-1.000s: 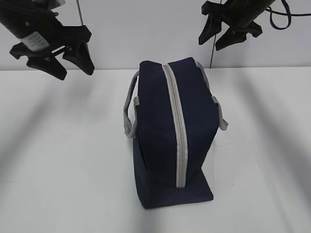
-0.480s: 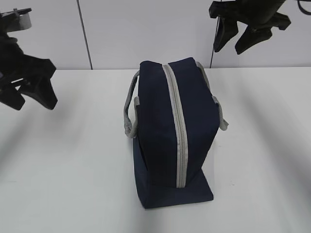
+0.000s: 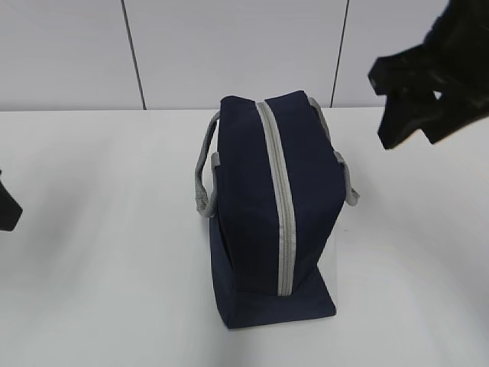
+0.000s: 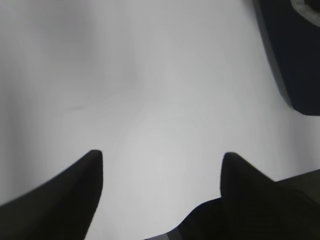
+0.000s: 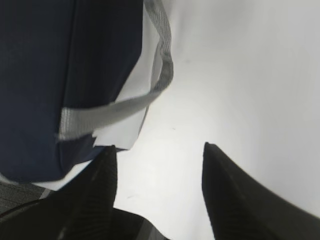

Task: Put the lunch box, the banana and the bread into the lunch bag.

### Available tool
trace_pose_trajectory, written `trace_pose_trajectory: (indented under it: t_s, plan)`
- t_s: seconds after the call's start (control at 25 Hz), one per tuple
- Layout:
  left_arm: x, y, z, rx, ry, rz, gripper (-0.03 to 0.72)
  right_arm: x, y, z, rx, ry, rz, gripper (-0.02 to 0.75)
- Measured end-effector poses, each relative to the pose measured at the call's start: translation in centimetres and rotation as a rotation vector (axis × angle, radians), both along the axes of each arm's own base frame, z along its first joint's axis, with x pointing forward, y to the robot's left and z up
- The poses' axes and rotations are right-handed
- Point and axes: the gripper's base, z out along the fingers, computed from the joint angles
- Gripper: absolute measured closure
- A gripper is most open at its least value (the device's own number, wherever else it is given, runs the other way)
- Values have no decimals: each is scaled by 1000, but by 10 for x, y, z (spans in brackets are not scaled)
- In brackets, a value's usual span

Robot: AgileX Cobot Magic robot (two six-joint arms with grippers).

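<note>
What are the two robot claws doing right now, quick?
Left gripper: open, holding nothing, above bare table.
Right gripper: open, holding nothing, beside the lunch bag.

No readable text, label, brand, number or sign shows anywhere, neither on the navy-blue fabric lunch bag with its grey zipper (image 3: pixel 271 206) nor on the white table (image 3: pixel 107 229) around it.

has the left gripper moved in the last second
Yes. Against the unmoved lunch bag, the left gripper has dropped from upper left to the exterior view's left edge, now nearly out of frame.
</note>
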Motion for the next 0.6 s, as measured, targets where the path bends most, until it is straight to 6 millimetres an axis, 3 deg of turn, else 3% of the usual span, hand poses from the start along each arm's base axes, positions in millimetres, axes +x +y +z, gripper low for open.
trace_pose_trajectory:
  t_s: [0.36, 0.6]
  plan:
    - [-76, 17, 25, -31, -197, -4, 198, -107, -38, -11, 42, -138, -51, 335]
    - [-119, 27, 22, -49, -281, 3, 198, -168, -59, -17, 94, -263, -90, 335]
